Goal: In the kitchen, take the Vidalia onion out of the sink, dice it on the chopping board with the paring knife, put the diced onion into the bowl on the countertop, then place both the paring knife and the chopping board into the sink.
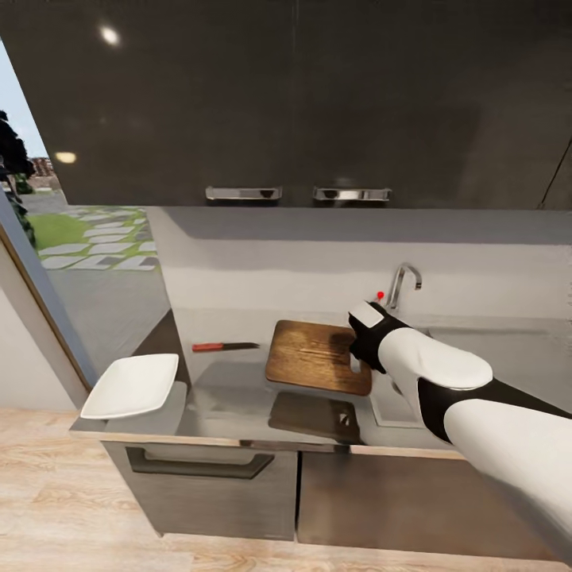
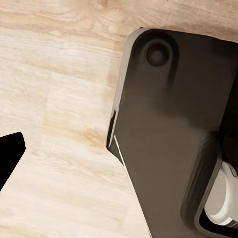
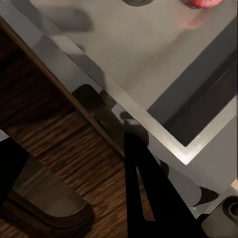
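The dark brown chopping board [image 1: 314,353] hangs tilted just above the grey countertop [image 1: 222,393], its reflection lying below it. My right gripper [image 1: 359,359] is shut on the board's right edge beside the sink [image 1: 387,401]. In the right wrist view the black fingers [image 3: 148,198] straddle the board [image 3: 74,148] at the sink's rim [image 3: 148,119], and the pinkish Vidalia onion [image 3: 204,2] lies in the basin near the drain. The paring knife [image 1: 225,346] lies left of the board. The white bowl [image 1: 131,385] sits on the counter's left end. One black left fingertip [image 2: 10,158] shows over the floor.
The chrome faucet [image 1: 401,286] with its red knob stands behind the sink. Dark wall cabinets [image 1: 294,103] hang above the worktop. A window [image 1: 87,238] opens at the left. The left wrist view looks down on my dark base [image 2: 168,129] over pale wooden floor [image 2: 59,99].
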